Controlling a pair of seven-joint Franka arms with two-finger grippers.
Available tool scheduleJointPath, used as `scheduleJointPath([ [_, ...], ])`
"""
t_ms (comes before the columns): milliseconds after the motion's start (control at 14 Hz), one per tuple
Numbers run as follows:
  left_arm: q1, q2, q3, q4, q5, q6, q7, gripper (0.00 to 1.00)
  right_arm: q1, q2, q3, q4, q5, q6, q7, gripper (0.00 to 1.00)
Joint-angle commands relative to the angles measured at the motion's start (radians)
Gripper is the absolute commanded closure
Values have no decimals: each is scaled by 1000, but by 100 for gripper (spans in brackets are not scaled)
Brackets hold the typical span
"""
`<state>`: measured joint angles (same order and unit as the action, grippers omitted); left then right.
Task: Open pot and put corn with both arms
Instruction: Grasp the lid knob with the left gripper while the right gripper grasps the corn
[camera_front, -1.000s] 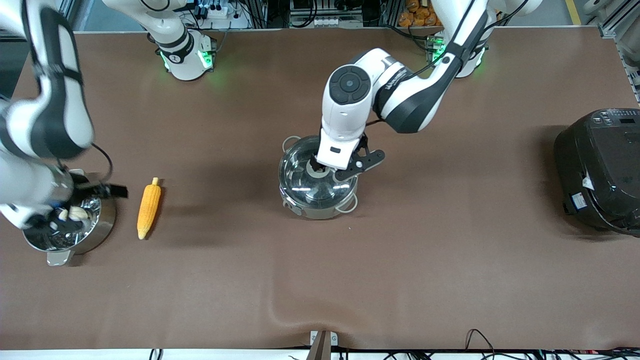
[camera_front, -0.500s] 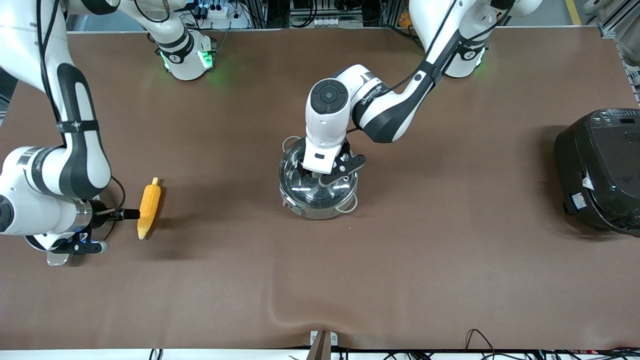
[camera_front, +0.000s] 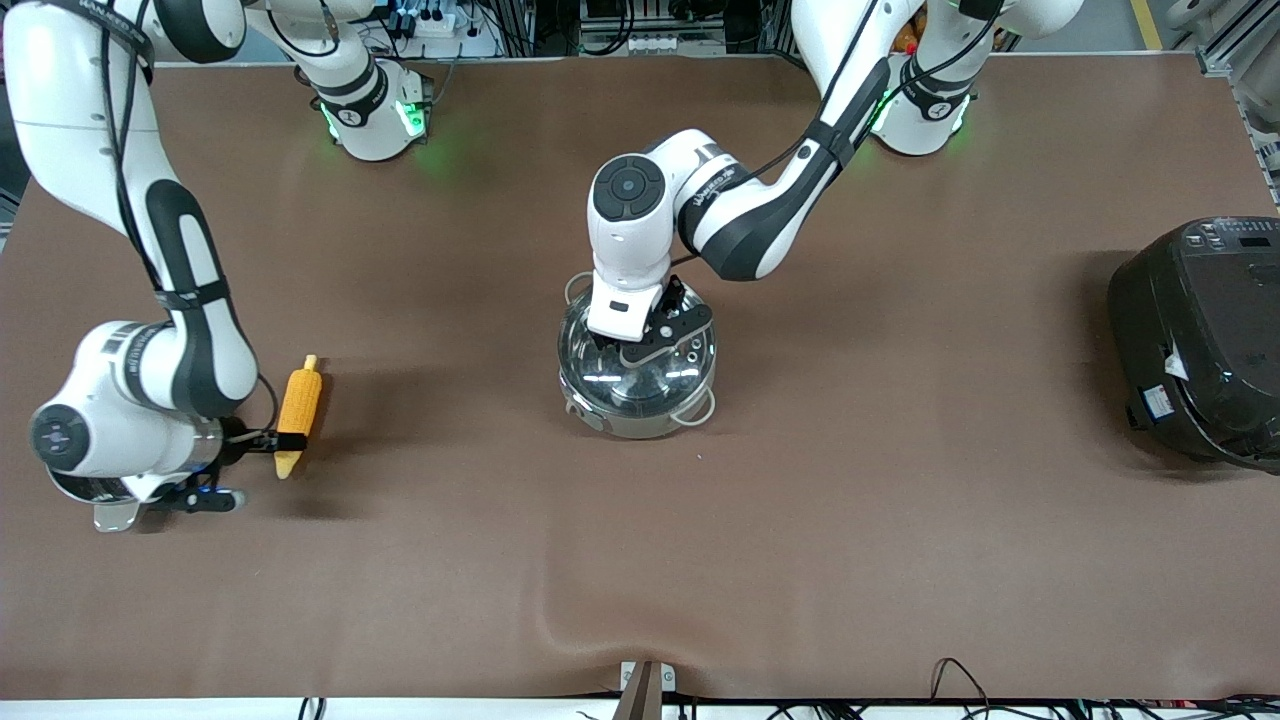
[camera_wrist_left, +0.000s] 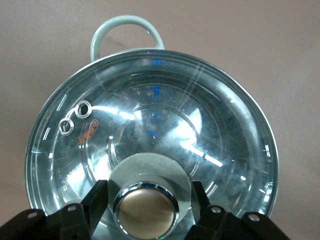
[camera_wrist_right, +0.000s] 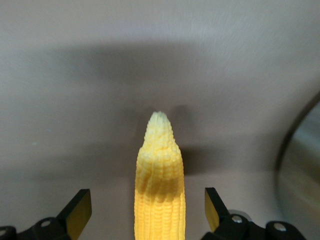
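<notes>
The steel pot (camera_front: 640, 425) stands mid-table with its glass lid (camera_front: 650, 378) on it. My left gripper (camera_front: 628, 345) is down on the lid, open, with one finger on each side of the metal knob (camera_wrist_left: 146, 210). In the left wrist view, my left gripper (camera_wrist_left: 148, 194) has its fingers (camera_wrist_left: 95, 202) level with the knob's pale base. The corn (camera_front: 299, 398) lies on the table toward the right arm's end. My right gripper (camera_front: 290, 441) is open above its tapered end. In the right wrist view the corn (camera_wrist_right: 159, 165) sits between my right gripper's (camera_wrist_right: 146, 210) fingers with gaps on both sides.
A large black rice cooker (camera_front: 1200, 340) stands at the left arm's end of the table. The steamer pot is mostly hidden under the right arm; only its handle (camera_front: 115, 516) and a rim edge (camera_wrist_right: 300, 170) show. A fold runs in the brown cloth (camera_front: 580, 620).
My right arm came down toward the corn, and its fingers are now above the tapered end. My left gripper shifted and sank onto the lid knob.
</notes>
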<state>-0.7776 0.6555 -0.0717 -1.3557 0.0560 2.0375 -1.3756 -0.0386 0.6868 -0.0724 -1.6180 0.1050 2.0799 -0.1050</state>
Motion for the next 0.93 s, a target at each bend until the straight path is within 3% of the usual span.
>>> scheduleJointPath([
  [0,-11,-5,12,17,22,-29,-19,55,-4,-20,8,-65,21,13,-15,0],
  [143,-12,-4,12,15,21,-34,-20,90,-9,-20,8,-80,21,9,-45,0],
  [214,-14,-4,12,15,22,-37,-19,100,-9,-21,8,-88,21,9,-54,0],
  [429,4,-34,13,15,30,-83,7,100,-7,-23,8,-117,10,9,-93,0],
  [714,157,-192,10,10,42,-184,240,100,-9,-33,6,-131,10,-23,-104,0],
  [857,269,-247,6,-3,30,-281,436,100,-14,-35,6,-129,8,-26,-131,100],
])
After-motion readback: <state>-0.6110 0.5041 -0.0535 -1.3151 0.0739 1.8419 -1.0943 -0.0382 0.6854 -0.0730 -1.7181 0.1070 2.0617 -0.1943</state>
